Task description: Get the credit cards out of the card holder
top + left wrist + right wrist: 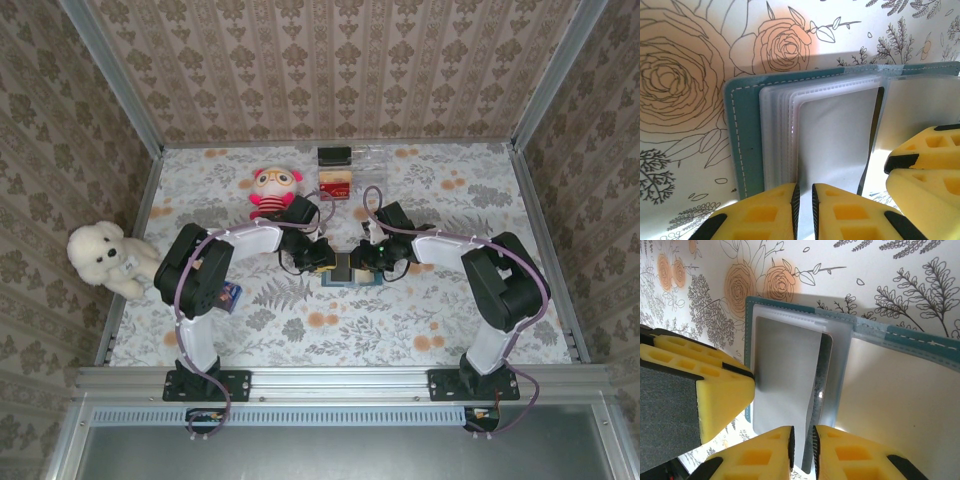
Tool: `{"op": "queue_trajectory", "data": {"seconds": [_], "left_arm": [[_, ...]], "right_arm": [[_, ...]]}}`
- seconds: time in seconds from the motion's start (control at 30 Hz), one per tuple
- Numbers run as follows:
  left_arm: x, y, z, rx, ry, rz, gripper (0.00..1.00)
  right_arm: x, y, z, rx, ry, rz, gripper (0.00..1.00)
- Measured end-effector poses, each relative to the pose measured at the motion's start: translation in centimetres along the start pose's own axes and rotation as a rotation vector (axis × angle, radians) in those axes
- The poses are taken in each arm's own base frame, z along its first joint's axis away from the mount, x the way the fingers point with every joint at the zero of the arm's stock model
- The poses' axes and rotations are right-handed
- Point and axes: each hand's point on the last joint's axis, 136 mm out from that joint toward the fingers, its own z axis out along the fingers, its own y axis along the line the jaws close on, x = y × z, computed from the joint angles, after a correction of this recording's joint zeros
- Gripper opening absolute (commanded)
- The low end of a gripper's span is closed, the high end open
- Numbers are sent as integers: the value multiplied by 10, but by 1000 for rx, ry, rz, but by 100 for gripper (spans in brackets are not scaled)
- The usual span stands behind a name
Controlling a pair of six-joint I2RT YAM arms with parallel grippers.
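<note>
The holder [351, 272] lay open on the table [420, 330], between the left gripper [804, 200] and right gripper [802, 442]. Each was closed to a slit, over a clear sleeve [835, 135] at its near edge. If both were shut and pulled, a sleeve could be torn or the whole holder lifted, since the cover was pinned by nothing. A thin, slick sleeve could also be lost from the grip.

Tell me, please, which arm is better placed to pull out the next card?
Probably the right. The right hand is nearly closed around the edge of a raised leaf of the holder, where what may be a card's dark edge shows. The left hand is slightly open over a clear leaf, seemingly to steady it.
</note>
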Motion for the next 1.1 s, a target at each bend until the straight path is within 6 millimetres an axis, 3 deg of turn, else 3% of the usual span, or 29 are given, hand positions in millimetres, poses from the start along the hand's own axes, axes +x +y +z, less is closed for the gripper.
{"op": "queue_trajectory", "data": {"seconds": [0.7,0.87,1.1], "left_arm": [[0,0,1,1,0,1,18],[0,0,1,1,1,0,18],[0,-1,1,6,3,5,25]], "right_arm": [[2,-7,14,7,42,26,18],[2,-7,15,4,47,29,12],[2,-8,13,12,54,36,7]]}}
